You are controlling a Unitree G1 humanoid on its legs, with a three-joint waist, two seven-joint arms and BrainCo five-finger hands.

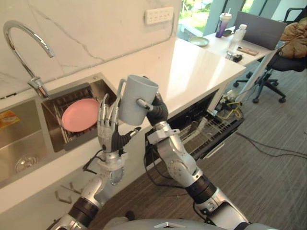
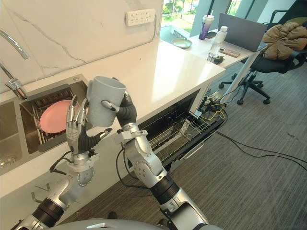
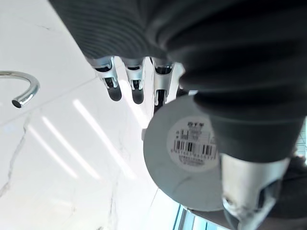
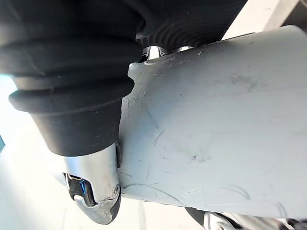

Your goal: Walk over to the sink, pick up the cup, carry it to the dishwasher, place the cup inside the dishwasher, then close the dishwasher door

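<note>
A pale grey cup (image 1: 136, 98) hangs upright in the air over the counter's front edge, with my right hand (image 1: 156, 110) shut on its side. The right wrist view has the cup's scuffed wall (image 4: 216, 120) pressed against the thumb (image 4: 93, 187). Just left of the cup, my left hand (image 1: 108, 122) is raised with straight fingers (image 3: 136, 81); the cup's labelled base (image 3: 184, 158) sits past them. Below the counter to the right, the dishwasher (image 1: 211, 129) stands with its door down and its wire rack (image 2: 177, 132) pulled out.
The steel sink (image 1: 72, 143) at the left holds a pink plate (image 1: 79, 115) in a rack, under a curved faucet (image 1: 24, 43). The white counter (image 1: 201, 67) runs toward a desk (image 2: 230, 48) with a laptop and bottles. An office chair (image 2: 273, 52) stands far right.
</note>
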